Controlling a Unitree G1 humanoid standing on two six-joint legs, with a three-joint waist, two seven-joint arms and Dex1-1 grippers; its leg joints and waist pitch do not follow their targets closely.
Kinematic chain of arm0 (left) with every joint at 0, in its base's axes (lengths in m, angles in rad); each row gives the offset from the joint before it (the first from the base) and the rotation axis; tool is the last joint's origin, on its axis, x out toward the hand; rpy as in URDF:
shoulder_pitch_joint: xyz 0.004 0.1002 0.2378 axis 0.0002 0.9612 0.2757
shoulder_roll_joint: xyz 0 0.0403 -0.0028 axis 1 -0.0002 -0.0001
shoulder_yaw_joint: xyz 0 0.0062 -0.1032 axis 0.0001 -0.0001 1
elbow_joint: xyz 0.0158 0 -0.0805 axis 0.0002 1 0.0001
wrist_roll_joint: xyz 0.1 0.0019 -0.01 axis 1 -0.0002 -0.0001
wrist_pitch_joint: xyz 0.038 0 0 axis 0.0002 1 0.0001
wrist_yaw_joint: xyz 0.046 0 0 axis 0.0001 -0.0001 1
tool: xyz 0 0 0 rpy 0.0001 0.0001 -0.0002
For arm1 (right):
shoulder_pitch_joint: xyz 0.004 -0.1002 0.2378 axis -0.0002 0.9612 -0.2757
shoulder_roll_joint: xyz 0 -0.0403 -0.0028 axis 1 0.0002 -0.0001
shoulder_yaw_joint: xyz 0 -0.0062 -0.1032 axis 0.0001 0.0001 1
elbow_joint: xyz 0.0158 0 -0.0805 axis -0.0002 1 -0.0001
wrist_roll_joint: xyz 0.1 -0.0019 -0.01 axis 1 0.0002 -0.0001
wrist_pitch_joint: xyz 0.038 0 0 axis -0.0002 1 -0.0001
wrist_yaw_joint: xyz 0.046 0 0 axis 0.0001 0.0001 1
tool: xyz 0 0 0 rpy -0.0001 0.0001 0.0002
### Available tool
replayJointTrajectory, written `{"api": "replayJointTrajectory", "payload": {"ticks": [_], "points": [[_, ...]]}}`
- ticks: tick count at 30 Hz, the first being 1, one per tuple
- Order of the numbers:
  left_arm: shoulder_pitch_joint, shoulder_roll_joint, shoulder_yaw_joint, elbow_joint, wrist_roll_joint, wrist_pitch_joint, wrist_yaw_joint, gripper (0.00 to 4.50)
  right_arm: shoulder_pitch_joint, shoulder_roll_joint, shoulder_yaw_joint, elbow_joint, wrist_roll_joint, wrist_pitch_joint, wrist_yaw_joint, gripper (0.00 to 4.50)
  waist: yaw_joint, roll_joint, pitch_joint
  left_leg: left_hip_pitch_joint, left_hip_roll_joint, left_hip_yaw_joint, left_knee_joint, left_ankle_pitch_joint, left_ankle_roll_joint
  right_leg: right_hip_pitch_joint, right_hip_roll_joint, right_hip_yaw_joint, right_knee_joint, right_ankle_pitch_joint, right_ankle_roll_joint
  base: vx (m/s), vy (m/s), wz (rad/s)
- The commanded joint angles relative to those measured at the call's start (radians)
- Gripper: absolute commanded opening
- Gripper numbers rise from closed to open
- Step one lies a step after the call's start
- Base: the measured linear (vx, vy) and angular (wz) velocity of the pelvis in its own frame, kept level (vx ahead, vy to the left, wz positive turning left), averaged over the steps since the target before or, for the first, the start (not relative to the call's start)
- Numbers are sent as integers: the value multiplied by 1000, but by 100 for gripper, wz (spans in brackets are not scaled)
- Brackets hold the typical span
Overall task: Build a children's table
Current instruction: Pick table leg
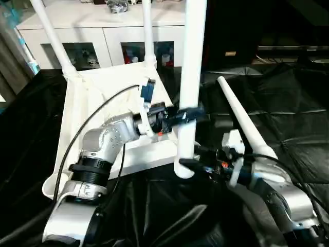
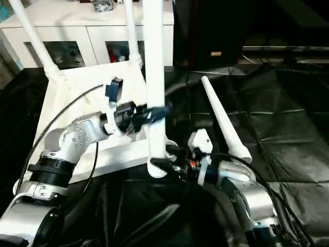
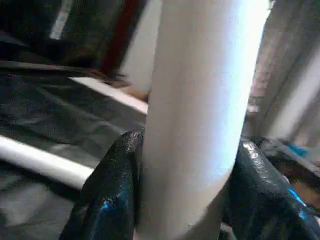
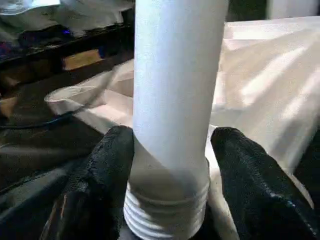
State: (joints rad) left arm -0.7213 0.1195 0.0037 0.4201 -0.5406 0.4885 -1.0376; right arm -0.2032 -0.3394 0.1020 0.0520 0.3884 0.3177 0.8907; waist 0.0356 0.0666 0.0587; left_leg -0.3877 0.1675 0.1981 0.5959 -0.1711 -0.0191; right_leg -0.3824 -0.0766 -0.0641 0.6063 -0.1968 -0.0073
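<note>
The table top [image 1: 97, 103] lies upside down on the black cloth [image 1: 288, 103], with its underside up, in front of a white cabinet [image 1: 77, 31]. Two legs [image 1: 51, 36] already stand in its far corner sockets and rise out of the picture. A third leg [image 1: 191, 77] stands upright at the near right corner of the top, and both grippers hold it. A fourth leg [image 1: 244, 121] lies loose on the cloth to the right, well apart from the top, with its thin end pointing away from the robot.

The left gripper [image 1: 189, 114] takes the upright leg about at its middle. In the left wrist view its two black fingers [image 3: 107, 195] press on both sides of the white tube [image 3: 200, 115], so it is closed on the leg. The right gripper [image 1: 187, 164] takes the same leg at its low end, just above the corner of the top. In the right wrist view the fingers [image 4: 107, 170] sit on both sides of the tube, narrow and touching it.

The right wrist view shows a threaded end [image 4: 165, 212] at the bottom of the leg, and this thread is bare between the fingers. The head views do not show the thread clearly. The left wrist view shows the lying leg [image 3: 40, 160] behind the held one
</note>
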Motion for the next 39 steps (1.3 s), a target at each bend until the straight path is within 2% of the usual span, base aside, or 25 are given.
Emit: {"api": "replayJointTrajectory", "payload": {"ticks": [1,5,6,10,12,14,15,16,17,19,20,22,25,31,35,39], "points": [[-10,-27,26,-62,53,-72,130,199,-37,12,-17,11,-47,8,-87,303,0,-10,-64,18,63,-38,-71,-258,41,39,-74,45,-89,-264,-218,0,0,0],[10,-36,16,-133,72,-78,183,187,-59,25,-6,26,-79,35,-146,303,1,-11,-65,19,63,-36,-71,-247,39,38,-73,46,-89,-269,-213,0,0,0],[18,-38,10,-153,78,-72,200,187,-67,31,-3,31,-87,39,-161,303,0,-15,-65,18,64,-36,-71,-243,40,38,-73,46,-86,-258,-215,0,0,0],[42,-50,-5,-212,95,-68,246,184,-90,58,6,36,-100,54,-203,303,1,-11,-66,16,61,-36,-69,-224,50,39,-72,46,-84,-235,-214,0,0,0],[60,-61,-16,-260,104,-64,280,184,-109,79,16,40,-112,68,-237,303,-2,-26,-67,14,65,-35,-69,-213,52,39,-72,46,-81,-219,-222,0,0,0],[69,-63,-22,-280,109,-61,294,184,-121,89,18,44,-117,75,-255,303,0,-16,-65,18,63,-33,-68,-226,49,33,-72,46,-85,-250,-218,0,0,0],[72,-62,-25,-286,111,-58,297,184,-126,94,18,46,-118,77,-262,303,0,-16,-65,19,63,-34,-69,-229,45,34,-72,47,-85,-255,-215,0,0,0],[75,-60,-28,-293,111,-54,297,184,-133,100,19,52,-120,78,-270,303,1,-22,-64,19,64,-34,-70,-233,40,33,-72,48,-86,-265,-209,0,0,0],[79,-58,-31,-300,110,-49,302,184,-145,109,19,62,-124,72,-278,303,2,-18,-65,19,63,-34,-70,-233,36,33,-72,48,-84,-265,-205,0,0,0],[81,-59,-32,-302,110,-49,305,184,-149,112,20,66,-127,67,-280,303,2,-20,-64,19,62,-33,-71,-231,33,32,-72,48,-84,-265,-200,0,0,0],[82,-59,-32,-304,108,-50,304,184,-153,116,19,69,-127,60,-279,276,2,-20,-63,17,61,-34,-71,-233,32,33,-72,48,-85,-270,-196,0,0,0],[85,-59,-32,-308,107,-47,302,184,-159,121,18,73,-126,56,-274,270,3,-22,-66,16,61,-33,-69,-216,35,35,-73,49,-84,-251,-193,0,0,0],[84,-55,-33,-308,107,-47,305,184,-161,119,20,70,-123,57,-269,241,3,-20,-66,16,60,-33,-68,-203,42,35,-72,49,-81,-228,-198,0,0,0],[77,-44,-35,-304,106,-50,306,184,-159,108,26,63,-125,58,-251,217,2,-18,-66,16,60,-33,-68,-214,39,36,-71,48,-82,-239,-198,0,0,0],[74,-39,-38,-300,109,-50,301,184,-157,105,27,58,-123,59,-243,210,3,-15,-67,17,61,-34,-68,-211,38,36,-71,48,-80,-223,-203,0,0,0],[72,-34,-43,-297,107,-47,299,184,-155,100,27,55,-120,60,-233,208,2,-17,-68,16,60,-33,-66,-201,43,38,-71,48,-78,-200,-211,0,0,0]]}}
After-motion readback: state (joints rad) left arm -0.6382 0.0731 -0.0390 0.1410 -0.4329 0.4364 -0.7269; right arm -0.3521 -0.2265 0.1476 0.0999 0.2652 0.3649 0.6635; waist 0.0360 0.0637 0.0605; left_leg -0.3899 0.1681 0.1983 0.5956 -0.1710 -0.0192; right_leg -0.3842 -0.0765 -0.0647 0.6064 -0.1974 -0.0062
